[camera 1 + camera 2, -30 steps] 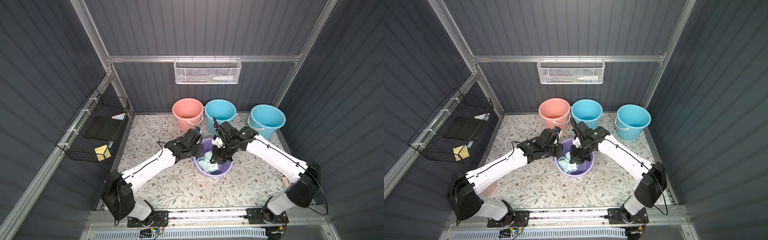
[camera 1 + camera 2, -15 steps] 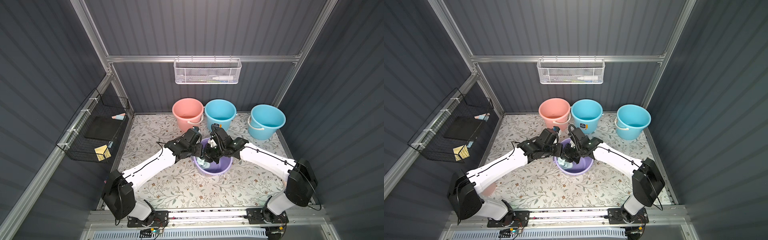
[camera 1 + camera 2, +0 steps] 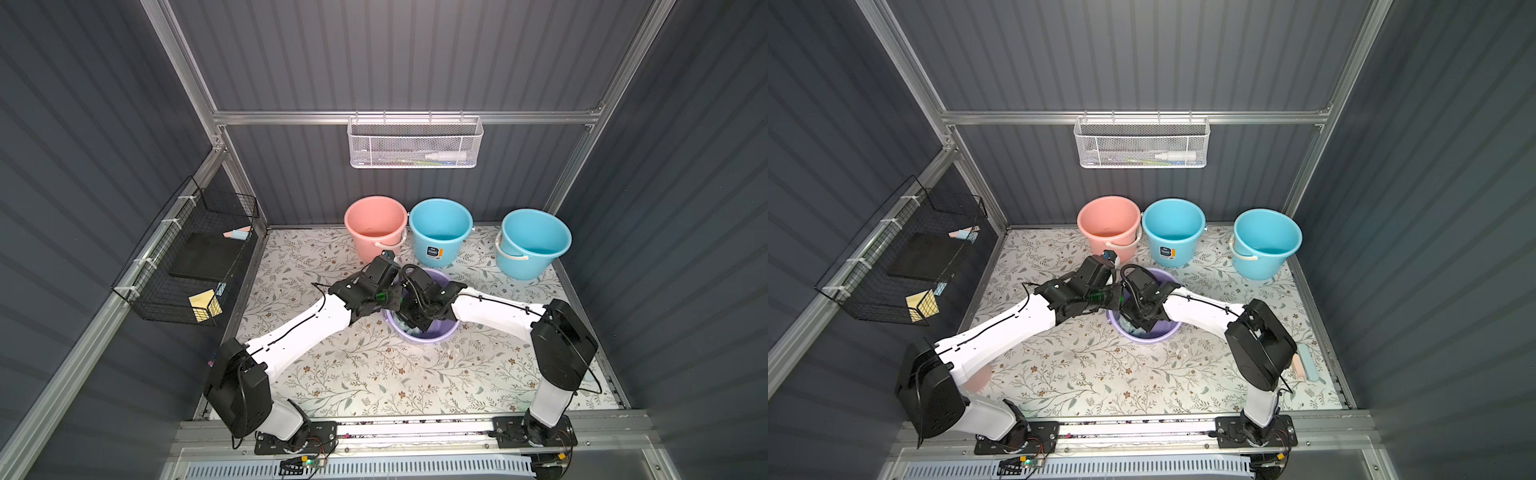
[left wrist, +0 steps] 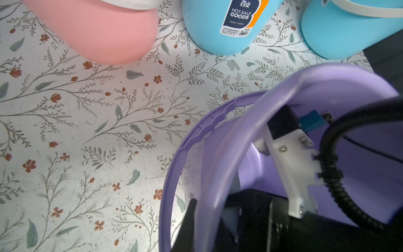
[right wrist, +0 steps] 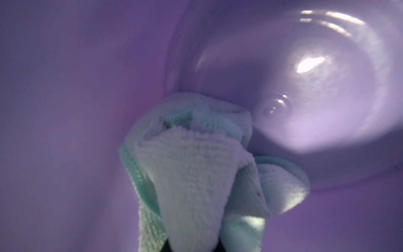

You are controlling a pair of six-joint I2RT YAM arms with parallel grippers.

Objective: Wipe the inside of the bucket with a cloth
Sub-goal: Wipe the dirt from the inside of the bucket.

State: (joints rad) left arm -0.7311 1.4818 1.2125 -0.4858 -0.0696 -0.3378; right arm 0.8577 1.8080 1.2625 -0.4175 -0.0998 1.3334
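One purple bucket (image 3: 432, 334) stands at the centre of both top views, on the flowered bench (image 3: 353, 374), just in front of the pink bucket (image 3: 376, 226) and the nearer blue bucket (image 3: 440, 230). Whether it is upright or slightly tipped I cannot tell.

Inside it, in the lower middle of the right wrist view, the pale green cloth (image 5: 196, 165) is bunched against the wall, close to where the wall meets the floor. The right hand (image 3: 417, 320) reaches down into the bucket with its jaws pinched tight on the cloth. The left hand (image 4: 209, 224) is closed over the rim, one finger outside the wall and one inside, at the lower edge of the left wrist view.

Several things could go wrong from here:
- **Cloth:** only a fold of it is pinched, so drag along the plastic could pull it free.
- **Bucket:** the wall is thin and smooth, so a hard sideways sweep could wrench it out of the left hand's narrow grip or push it into the buckets behind.
- **Wrists:** they are crowded together over the opening, so a wide stroke risks a knock, or the right arm's black cable (image 4: 331, 174) catching the rim.
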